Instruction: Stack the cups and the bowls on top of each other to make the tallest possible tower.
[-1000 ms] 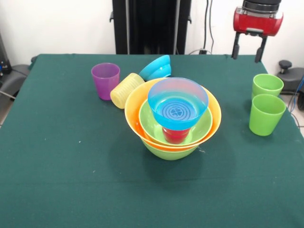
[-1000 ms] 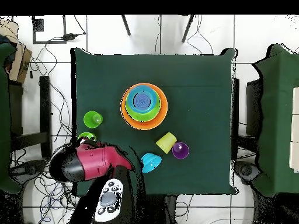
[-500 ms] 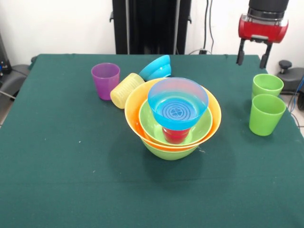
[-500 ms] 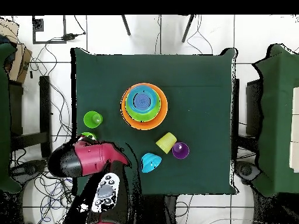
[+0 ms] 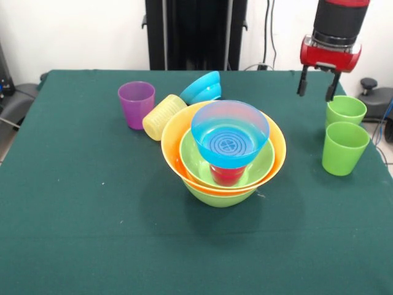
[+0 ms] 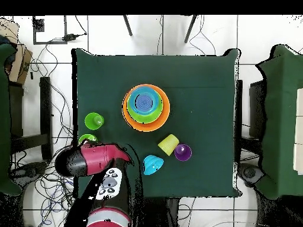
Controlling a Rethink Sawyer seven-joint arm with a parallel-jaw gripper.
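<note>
- Green cloth covered the table [image 5: 73,233], with a white wall and a dark upright panel behind it in the front view.
- At the middle stood the tower [image 5: 224,153]: a lime bowl [image 5: 218,196] at the bottom, mostly hidden, then the orange bowl [image 5: 175,138], a second lime bowl [image 5: 196,161], a red cup [image 5: 227,175] and a blue bowl [image 5: 230,132] on top.
- Only the red cup's lower part showed; the blue bowl covered its rim.
- From overhead the tower [image 6: 145,107] read as nested rings, the red cup unseen.
- Beside the tower lay a yellow cup [image 5: 163,117] on its side, a little apart from the orange bowl; a purple cup [image 5: 136,104] stood upright next to it.
- A second blue bowl [image 5: 202,88] sat tilted behind them, partly hidden by the yellow cup and the tower.
- Two green cups [image 5: 344,138] stood upright close together near the table's edge.
- The gripper [image 5: 315,85] hung above the cloth, just beside the farther green cup, fingers spread and holding nothing.
- Overhead, the arm [image 6: 89,161] hid the gripper and part of one green cup.
</note>
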